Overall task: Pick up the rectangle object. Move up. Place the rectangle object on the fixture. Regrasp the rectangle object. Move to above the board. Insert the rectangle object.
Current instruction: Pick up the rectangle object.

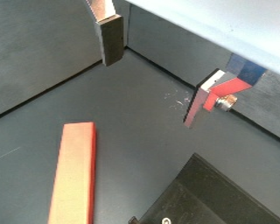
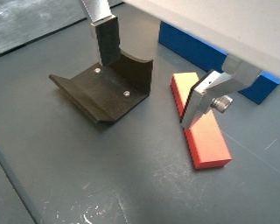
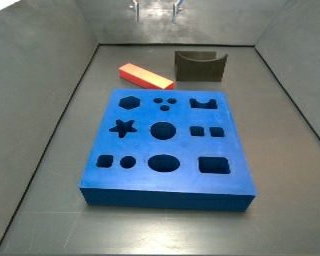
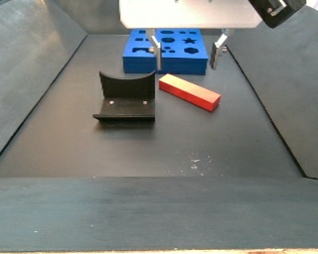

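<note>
**A:** Board (image 3: 166,143) fills the middle of the tray, fixture (image 3: 199,66) beyond its far edge. Where's the rectangle object?

**B:** Rectangle object (image 3: 144,76) lies flat on the floor just left of the fixture, long axis diagonal. Gripper (image 4: 185,49) hangs above it, fingers (image 2: 105,39) spread and empty, so I'd guess straight down. Open floor all round.

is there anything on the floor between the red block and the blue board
No. In a side view the rectangle object and the board are separated only by bare grey floor. The hand hangs open above.
</note>
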